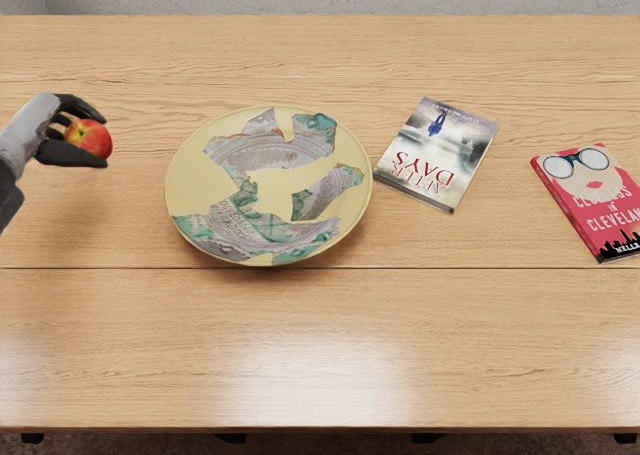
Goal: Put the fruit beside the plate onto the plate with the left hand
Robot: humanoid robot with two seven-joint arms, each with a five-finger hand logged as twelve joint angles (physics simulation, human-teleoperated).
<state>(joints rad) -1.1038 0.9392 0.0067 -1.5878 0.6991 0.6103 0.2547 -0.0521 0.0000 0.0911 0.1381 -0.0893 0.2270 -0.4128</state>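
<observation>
A small red and yellow apple (pixel 89 136) is held in my left hand (pixel 76 132) at the far left of the table, its dark fingers curled around the fruit. The hand and apple are just left of the plate, with a gap of bare wood between them. The plate (pixel 190 180) is round and yellow with a green and grey broken pattern, and it lies left of the table's centre with nothing on it. Whether the apple is lifted off the wood or resting on it I cannot tell. My right arm does not show.
Two books lie right of the plate: a grey-blue one (pixel 437 153) close to the plate's rim and a red one (pixel 592 200) at the right edge. The wooden table (pixel 320 345) stretches wide toward the front.
</observation>
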